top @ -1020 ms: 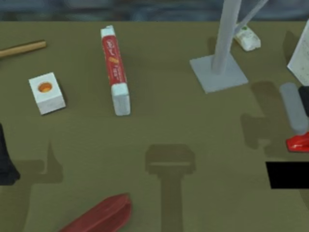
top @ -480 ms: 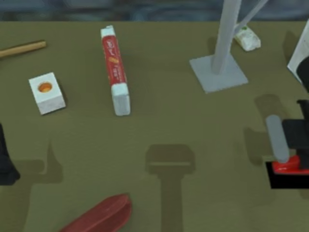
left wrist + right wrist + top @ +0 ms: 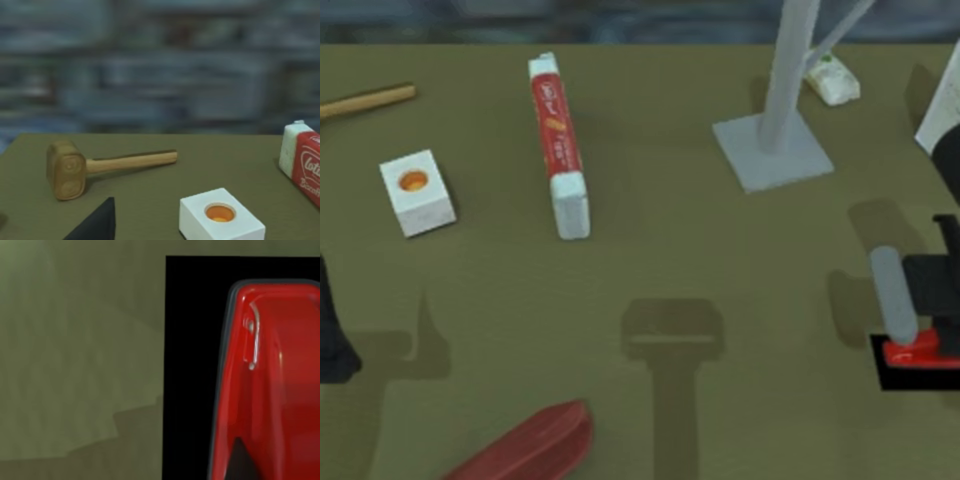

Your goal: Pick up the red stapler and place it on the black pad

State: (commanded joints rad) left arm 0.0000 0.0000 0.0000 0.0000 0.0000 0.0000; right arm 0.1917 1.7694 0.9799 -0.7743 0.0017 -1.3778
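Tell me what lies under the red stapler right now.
The black pad lies under the red stapler, showing along its side and end. Whether the stapler rests on it cannot be seen. In the top view the right gripper covers most of the stapler.

- I see an olive-green table carrying everything.
- Far left, near the back edge, lies a wooden mallet, only its handle showing from above.
- In front of it sits a white block with an orange-filled hole in its top.
- A long red-and-white box lies right of the block, running front to back.
- A dark red curved object lies at the front edge, left of centre.
- A grey stand has its square base right of centre; a small white packet lies behind it.
- The black pad lies flat at the right edge, with the red stapler over it.
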